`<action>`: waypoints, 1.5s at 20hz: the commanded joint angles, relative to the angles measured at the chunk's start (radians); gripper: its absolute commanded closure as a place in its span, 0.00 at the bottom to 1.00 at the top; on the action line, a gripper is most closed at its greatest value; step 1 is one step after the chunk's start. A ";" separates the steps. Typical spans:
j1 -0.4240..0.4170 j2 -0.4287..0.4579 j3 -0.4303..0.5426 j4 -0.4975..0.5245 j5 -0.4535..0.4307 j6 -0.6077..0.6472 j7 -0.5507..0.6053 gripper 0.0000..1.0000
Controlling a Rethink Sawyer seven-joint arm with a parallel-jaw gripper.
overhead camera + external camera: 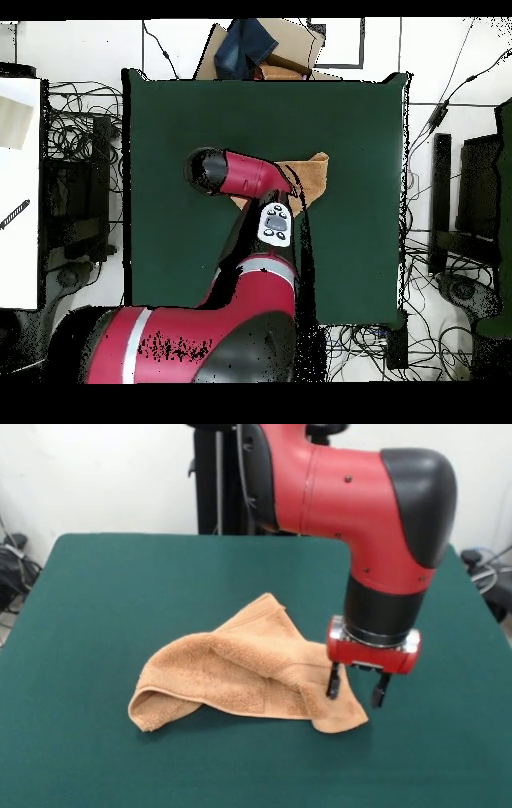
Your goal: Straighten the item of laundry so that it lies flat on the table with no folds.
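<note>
- Front view: the small peach-orange terry-cloth towel (240, 676) lies crumpled near the middle of the large dark green felt-topped table (96, 608), folded over itself in several layers, with one corner peaking toward the table's far edge and a rolled fold at the end farthest from the gripper
- The red and black arm's gripper (358, 690) stands over the towel's flat corner, the one nearest the table's near edge; its two dark fingers (333, 682) point down and stand apart, one over the cloth and the other just past the towel's edge
- The gripper is parted and has nothing clamped; whether the fingertips touch the cloth or only hover above it cannot be told
- Step in hand, as judged: taking hold of that corner; the towel is far from flat, so the task is at an early stage
- The next move calls for closing on the single top layer of the corner, then drawing it outward, away from the towel's bunched middle, to open the folds
- Overhead view: the arm covers most of the towel (308, 178); only a strip shows beside the arm's head, and the gripper itself is hidden beneath it
- The woven band stripe can be made out only in the front view, and how many layers lie under the folds is unclear
</note>
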 commanded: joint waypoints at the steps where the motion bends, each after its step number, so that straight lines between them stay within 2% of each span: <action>1: -0.093 -0.015 0.118 0.182 -0.070 -0.077 0.052 0.00; 7: -0.195 -0.074 0.137 0.214 -0.146 0.000 -0.053 0.00; 10: -0.222 -0.074 0.157 0.207 -0.180 0.012 -0.059 0.00; 19: -0.238 -0.089 0.183 0.204 -0.238 0.031 -0.017 0.00; 25: -0.269 -0.091 0.263 0.207 -0.266 -0.006 -0.034 0.00; 30: -0.222 -0.105 0.246 0.190 -0.262 0.010 0.029 0.00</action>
